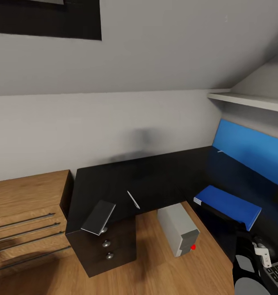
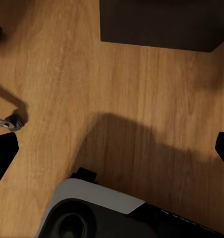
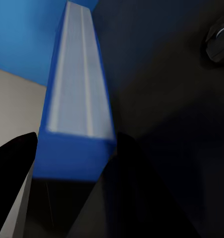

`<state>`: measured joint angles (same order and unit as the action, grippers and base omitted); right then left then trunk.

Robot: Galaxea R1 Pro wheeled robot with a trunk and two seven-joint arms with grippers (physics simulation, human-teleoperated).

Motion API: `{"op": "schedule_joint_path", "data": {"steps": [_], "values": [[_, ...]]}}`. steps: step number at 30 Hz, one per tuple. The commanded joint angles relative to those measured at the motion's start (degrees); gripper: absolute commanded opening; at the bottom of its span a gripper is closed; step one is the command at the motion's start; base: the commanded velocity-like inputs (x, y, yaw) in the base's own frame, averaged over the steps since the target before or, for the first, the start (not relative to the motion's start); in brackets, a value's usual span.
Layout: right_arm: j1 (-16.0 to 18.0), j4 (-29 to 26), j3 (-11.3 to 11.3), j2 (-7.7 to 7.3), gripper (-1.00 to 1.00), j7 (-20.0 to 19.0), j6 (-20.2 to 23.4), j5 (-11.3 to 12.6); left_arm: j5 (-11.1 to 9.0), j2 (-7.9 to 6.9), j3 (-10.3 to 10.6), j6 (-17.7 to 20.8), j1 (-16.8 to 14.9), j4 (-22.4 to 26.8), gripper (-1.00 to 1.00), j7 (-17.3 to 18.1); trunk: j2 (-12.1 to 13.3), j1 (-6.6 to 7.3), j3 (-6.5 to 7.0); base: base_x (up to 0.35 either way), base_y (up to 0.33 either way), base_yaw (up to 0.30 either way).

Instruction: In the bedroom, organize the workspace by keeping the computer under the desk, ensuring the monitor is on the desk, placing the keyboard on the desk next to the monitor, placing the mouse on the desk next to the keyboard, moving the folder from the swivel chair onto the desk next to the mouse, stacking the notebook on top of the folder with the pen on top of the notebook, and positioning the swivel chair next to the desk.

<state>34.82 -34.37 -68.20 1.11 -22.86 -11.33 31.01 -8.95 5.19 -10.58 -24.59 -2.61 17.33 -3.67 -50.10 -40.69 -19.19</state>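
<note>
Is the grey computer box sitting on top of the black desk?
No, the computer stands on the wooden floor beside the desk, not on its black top.

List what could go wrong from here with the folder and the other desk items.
1. The right claw grips the folder by one narrow end, tilted over the desk; it may slip or land askew.
2. The notebook overhangs the desk corner above the drawers; a nudge could tip it off.
3. The pen lies close to the front edge and might roll to the floor.
</note>
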Motion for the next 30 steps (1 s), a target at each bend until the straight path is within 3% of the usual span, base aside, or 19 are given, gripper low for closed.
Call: {"op": "schedule_joint_path", "data": {"steps": [1, 8, 12, 18, 26, 30], "values": [[0.08, 0.0, -0.27, 0.03, -1.0, -0.52, 0.17, 0.54, -0.45, 0.0, 0.21, -0.19, -0.03, -0.02, 1.0, -0.12, -0.47, -0.23, -0.25, 0.0, 0.0, 0.0], [0.08, 0.0, -0.43, 0.11, -1.0, -0.51, 0.04, 0.64, -0.45, 0.0, 0.22, -0.2, -0.03, -0.02, 1.0, -0.18, -3.28, -1.77, -1.51, 0.0, 0.0, 0.0], [0.08, 0.0, -0.4, 0.05, -1.0, -0.51, 0.0, 2.38, -0.45, 0.0, 0.26, -0.2, -0.03, -0.02, 1.0, -0.19, -4.88, -2.65, -2.23, 0.0, 0.0, 0.0], [0.08, 0.0, -0.36, 0.03, -1.0, -0.51, -0.01, 3.01, -0.45, 0.0, 0.21, -0.2, -0.03, -0.02, 1.0, -0.19, -7.29, -3.97, -3.31, 0.0, 0.0, 0.0], [0.08, 0.0, -0.43, 0.03, -1.0, -0.46, -0.01, 3.14, -0.45, -0.02, 0.28, -0.2, -0.03, -0.02, 1.0, -0.19, -7.29, -3.97, -3.31, 0.0, 0.0, 0.0], [0.08, 0.0, -0.44, 0.03, -1.0, -0.43, -0.01, 3.18, -0.45, -0.08, 0.36, -0.15, -0.03, -0.02, 1.0, -0.19, -8.89, -4.84, -4.02, 0.0, 0.0, 0.0]]}}
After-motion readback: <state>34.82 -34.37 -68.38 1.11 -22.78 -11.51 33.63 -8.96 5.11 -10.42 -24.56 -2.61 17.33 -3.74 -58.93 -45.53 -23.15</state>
